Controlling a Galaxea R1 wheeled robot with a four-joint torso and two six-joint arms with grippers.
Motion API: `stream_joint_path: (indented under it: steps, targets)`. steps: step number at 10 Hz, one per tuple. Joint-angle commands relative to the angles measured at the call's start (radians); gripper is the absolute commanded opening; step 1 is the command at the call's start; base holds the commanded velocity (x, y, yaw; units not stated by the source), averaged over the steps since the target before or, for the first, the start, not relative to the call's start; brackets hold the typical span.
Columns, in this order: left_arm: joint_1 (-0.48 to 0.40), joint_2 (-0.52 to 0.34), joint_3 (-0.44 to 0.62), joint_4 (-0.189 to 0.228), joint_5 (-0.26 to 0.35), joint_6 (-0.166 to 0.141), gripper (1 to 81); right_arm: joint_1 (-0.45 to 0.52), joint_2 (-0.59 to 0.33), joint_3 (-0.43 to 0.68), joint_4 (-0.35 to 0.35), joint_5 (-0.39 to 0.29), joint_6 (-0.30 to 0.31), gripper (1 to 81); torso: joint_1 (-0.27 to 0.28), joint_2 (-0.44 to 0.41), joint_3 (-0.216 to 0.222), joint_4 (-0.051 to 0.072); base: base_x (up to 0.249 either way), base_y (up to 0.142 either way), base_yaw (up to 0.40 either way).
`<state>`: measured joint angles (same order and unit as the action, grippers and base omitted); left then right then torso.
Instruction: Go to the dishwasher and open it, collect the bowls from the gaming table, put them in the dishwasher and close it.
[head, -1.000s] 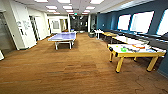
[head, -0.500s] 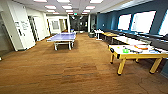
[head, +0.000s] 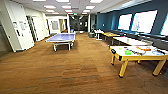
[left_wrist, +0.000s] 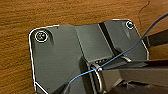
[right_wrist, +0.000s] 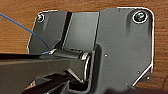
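Note:
In the head view the yellow gaming table (head: 140, 58) stands at the right on black-tipped legs, over the wooden floor. A small bright green bowl (head: 127, 52) sits on its top near the left end. Other small items lie further along the top, too blurred to tell as bowls. The dishwasher is out of view. Both wrist views look down on my own dark plate above the wooden floor.
A blue table-tennis table (head: 62, 38) stands mid-room, ahead and left. Plain-topped tables (head: 130, 40) line the blue window wall behind the gaming table. A white wall block (head: 17, 30) juts in at the left. Open wooden floor (head: 75, 72) stretches ahead.
The whole head view has shifted only slightly as the camera moves; the yellow table stays at the right edge. Nothing in the room has moved.

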<state>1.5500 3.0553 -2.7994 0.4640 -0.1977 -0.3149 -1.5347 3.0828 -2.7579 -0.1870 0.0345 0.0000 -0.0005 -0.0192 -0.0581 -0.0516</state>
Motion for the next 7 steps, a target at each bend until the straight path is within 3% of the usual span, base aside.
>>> stream_joint_path:
  steps: [1, 7]
  targets:
    - [-0.040, 0.001, -0.002, -0.001, 0.040, 0.003, 81.1, 0.049, 0.004, 0.002, 0.000, -0.047, -0.003, 81.1, 0.001, 0.000, 0.000, 0.000, 0.220, 0.000, 0.000]
    - [-0.038, -0.001, -0.002, -0.001, 0.038, 0.002, 81.1, 0.047, 0.004, 0.005, 0.000, -0.047, -0.003, 81.1, 0.001, 0.000, 0.000, 0.000, 0.220, 0.000, 0.000]
